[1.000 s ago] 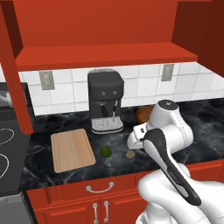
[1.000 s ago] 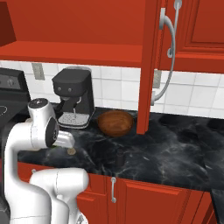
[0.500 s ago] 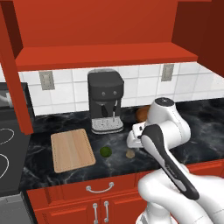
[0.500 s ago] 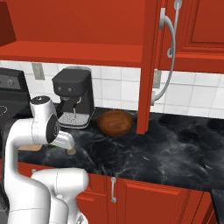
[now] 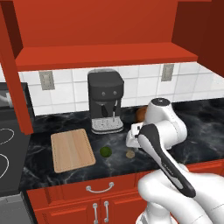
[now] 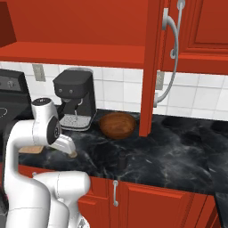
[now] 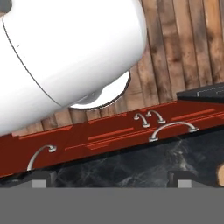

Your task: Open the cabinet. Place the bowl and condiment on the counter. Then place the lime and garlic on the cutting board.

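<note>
A: Going from the left, what is on the counter (image 5: 205, 118)?

B: First the cutting board (image 5: 72, 149), lying flat with nothing on it. To its right lies the lime (image 5: 105, 152), on the black marble and apart from the board. Just right of the lime is the garlic (image 5: 130, 153), also on the marble, near the front edge.

A: And behind them?

B: The coffee machine (image 5: 105, 101) stands against the tiled wall. To the right of it, in the right base view, the bowl (image 6: 117, 124) sits on the counter beside the open door of the cabinet (image 6: 153, 67). The condiment (image 6: 121, 161) stands upright in front of the bowl, close to the front edge.

A: Where is the gripper (image 7: 112, 178)?

B: Low over the counter's front part, just above the garlic in the left base view. In the hand view the two finger tips stand far apart, with only marble between them, so the pincer is wide and holds nothing. A tan bit shows at the right edge there; I cannot tell what it is.

A: The cabinet?

B: Its doors are swung open and the shelf looks bare.
</note>
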{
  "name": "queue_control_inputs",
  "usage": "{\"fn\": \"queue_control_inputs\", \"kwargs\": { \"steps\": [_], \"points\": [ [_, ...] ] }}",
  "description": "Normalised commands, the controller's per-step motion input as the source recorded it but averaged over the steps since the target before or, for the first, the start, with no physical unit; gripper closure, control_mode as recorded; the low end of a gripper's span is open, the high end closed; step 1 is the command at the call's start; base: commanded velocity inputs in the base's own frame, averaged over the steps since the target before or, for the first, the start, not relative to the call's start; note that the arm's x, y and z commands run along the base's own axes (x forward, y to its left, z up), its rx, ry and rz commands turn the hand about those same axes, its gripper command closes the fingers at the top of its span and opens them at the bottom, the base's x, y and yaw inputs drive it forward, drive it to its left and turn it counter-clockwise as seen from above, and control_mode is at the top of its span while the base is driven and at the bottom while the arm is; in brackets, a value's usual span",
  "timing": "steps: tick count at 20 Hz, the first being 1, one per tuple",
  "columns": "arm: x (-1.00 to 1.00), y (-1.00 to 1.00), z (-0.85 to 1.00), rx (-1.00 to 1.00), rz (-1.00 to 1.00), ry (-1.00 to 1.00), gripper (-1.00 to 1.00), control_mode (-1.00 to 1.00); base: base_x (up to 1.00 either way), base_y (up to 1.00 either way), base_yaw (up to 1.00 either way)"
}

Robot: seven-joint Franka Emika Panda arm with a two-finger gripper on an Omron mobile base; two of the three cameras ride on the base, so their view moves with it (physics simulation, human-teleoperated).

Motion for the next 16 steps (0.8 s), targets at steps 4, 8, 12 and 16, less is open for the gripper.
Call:
{"fn": "queue_control_inputs", "kwargs": {
  "steps": [4, 8, 12, 16],
  "points": [
    [0.05, 0.00, -0.29, 0.00, 0.00, 0.00, -1.00, -1.00, 0.00, 0.00, 0.00],
    [0.09, 0.00, -0.20, 0.00, 0.00, 0.00, -1.00, -1.00, 0.00, 0.00, 0.00],
    [0.18, 0.00, -0.14, 0.00, 0.00, 0.00, -1.00, -1.00, 0.00, 0.00, 0.00],
    [0.23, 0.00, -0.10, 0.00, 0.01, 0.00, -1.00, -1.00, 0.00, 0.00, 0.00]
  ]
}}
